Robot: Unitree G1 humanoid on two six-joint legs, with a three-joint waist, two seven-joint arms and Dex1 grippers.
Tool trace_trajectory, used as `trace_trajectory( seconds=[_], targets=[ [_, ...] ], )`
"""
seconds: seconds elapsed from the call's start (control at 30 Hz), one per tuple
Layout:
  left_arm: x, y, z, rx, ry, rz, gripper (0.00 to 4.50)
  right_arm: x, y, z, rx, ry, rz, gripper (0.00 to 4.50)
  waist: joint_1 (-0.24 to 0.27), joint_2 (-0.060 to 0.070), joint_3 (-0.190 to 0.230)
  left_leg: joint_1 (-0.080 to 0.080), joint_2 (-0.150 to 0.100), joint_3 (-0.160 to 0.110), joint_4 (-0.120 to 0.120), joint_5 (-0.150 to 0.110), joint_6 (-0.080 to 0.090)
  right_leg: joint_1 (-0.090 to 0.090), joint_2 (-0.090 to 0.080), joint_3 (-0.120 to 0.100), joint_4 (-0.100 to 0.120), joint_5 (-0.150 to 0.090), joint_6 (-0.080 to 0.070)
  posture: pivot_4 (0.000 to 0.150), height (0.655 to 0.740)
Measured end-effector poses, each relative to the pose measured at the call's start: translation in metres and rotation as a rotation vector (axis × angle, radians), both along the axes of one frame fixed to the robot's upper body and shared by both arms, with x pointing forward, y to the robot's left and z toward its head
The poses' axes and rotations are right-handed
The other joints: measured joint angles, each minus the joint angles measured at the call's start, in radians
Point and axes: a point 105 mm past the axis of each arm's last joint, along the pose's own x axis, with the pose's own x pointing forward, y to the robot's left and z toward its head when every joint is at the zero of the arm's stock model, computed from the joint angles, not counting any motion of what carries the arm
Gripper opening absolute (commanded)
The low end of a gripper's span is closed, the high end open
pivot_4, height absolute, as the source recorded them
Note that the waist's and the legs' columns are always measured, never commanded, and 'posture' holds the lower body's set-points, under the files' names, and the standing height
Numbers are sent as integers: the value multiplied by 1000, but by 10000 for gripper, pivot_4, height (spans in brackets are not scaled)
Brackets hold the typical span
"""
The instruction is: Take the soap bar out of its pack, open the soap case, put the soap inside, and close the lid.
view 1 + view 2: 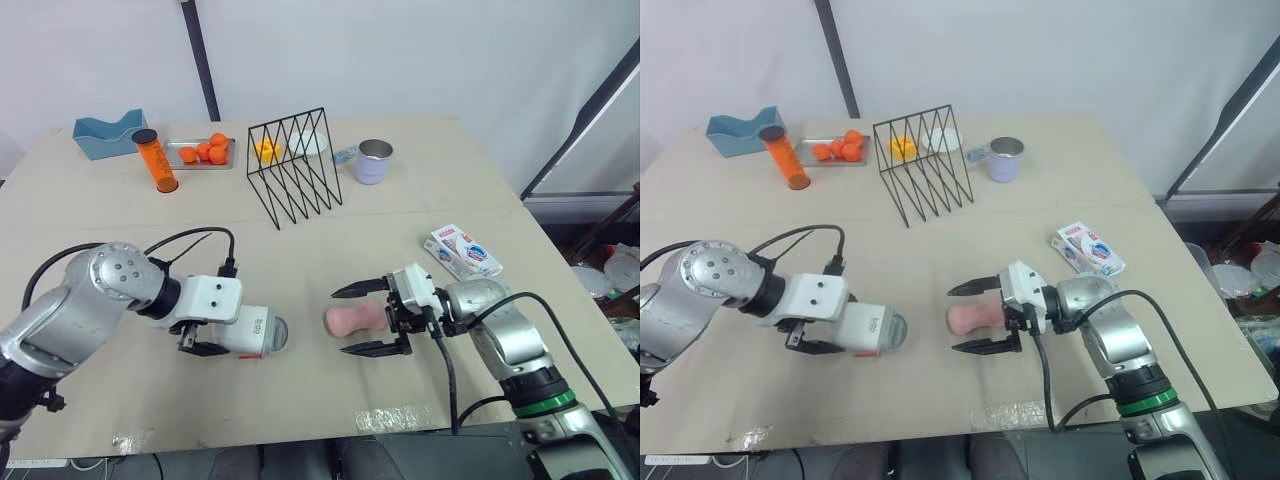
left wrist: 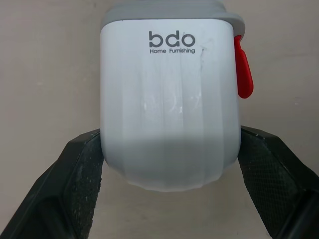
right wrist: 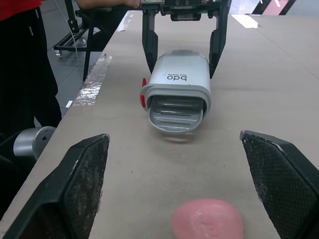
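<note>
The pink soap bar (image 1: 355, 320) lies bare on the table, between the spread fingers of my right gripper (image 1: 340, 321), which is open and not touching it. In the right wrist view the soap (image 3: 208, 220) sits low between the two fingers (image 3: 84, 184). To its left the white soap case (image 1: 250, 333) lies on its side, red latch (image 2: 243, 69) on one edge, grey ribbed end (image 3: 177, 112) facing the soap. My left gripper (image 1: 222, 336) holds the case by its sides. The soap pack (image 1: 463, 250) lies behind my right arm.
At the back stand a black wire rack (image 1: 295, 165), a metal cup (image 1: 375, 160), an orange bottle (image 1: 155, 160), a tray of oranges (image 1: 205, 152) and a blue container (image 1: 108, 135). Tape (image 1: 395, 418) marks the front edge. A person (image 3: 20, 50) stands beside the table.
</note>
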Motion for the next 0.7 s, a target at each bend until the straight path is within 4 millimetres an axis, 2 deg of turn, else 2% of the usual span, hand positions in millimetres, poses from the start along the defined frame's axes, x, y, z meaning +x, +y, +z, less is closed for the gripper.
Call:
trace_trajectory(
  seconds=[0.33,0.7],
  targets=[
    [5,0,9,58,-42,-36,34915,1,3,-1,9,6,-10,43643,0,0,0,0,0,0,1,0,0,0,0,0,0,0,0,1500,7400],
    [-2,6,6,77,34,-18,34915,4,2,-2,9,15,-19,43643,0,0,0,0,0,0,1,0,0,0,0,0,2,0,0,1500,7400]
  ],
)
